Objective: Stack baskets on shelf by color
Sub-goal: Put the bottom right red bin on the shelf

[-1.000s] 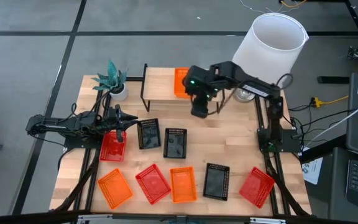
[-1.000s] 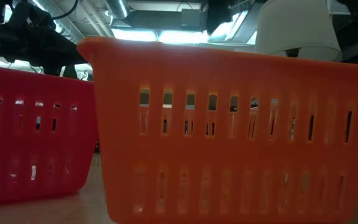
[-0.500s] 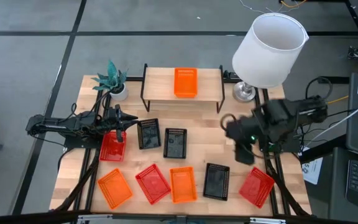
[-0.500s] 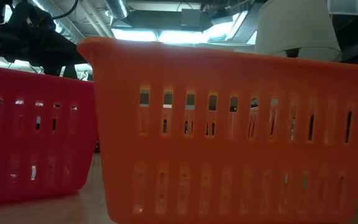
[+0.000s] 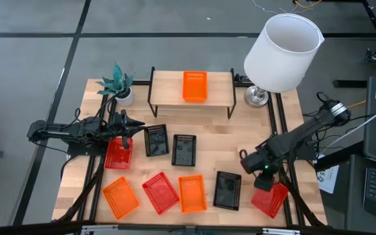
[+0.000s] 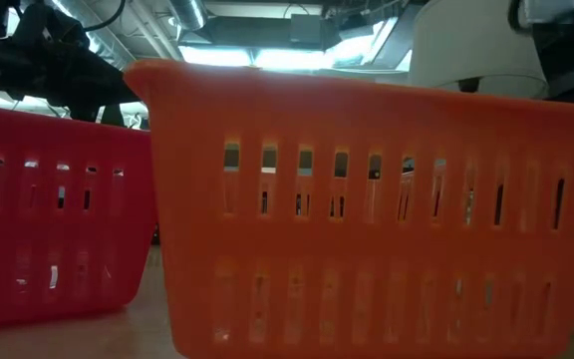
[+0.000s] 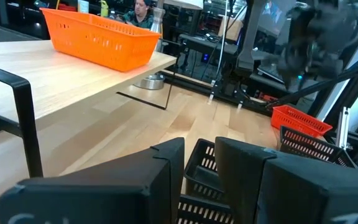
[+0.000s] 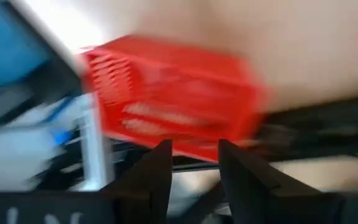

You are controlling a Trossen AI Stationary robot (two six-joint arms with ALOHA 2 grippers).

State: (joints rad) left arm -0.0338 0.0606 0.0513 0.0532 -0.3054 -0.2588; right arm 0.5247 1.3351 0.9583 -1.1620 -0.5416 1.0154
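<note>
Wooden tabletop [image 5: 247, 140] strewn with eight loose baskets, one orange basket [image 5: 195, 86] alone on shelf [image 5: 168, 91]; right gripper [image 5: 263, 181], jaws spread and empty, above corner red basket [image 5: 271, 198]; left gripper [image 5: 133, 128], jaws parted, empty, beside black basket [image 5: 156, 140].

Left end effector [image 5: 126, 125] sits mid-left of the frame, arm stretched flat. Right end effector [image 5: 264, 181] hangs lower right, fingers parted, holding nothing.

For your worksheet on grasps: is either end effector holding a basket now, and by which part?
Neither holds one. The right end effector hangs open above the red basket at the table's corner; the left end effector waits over another red basket.
</note>
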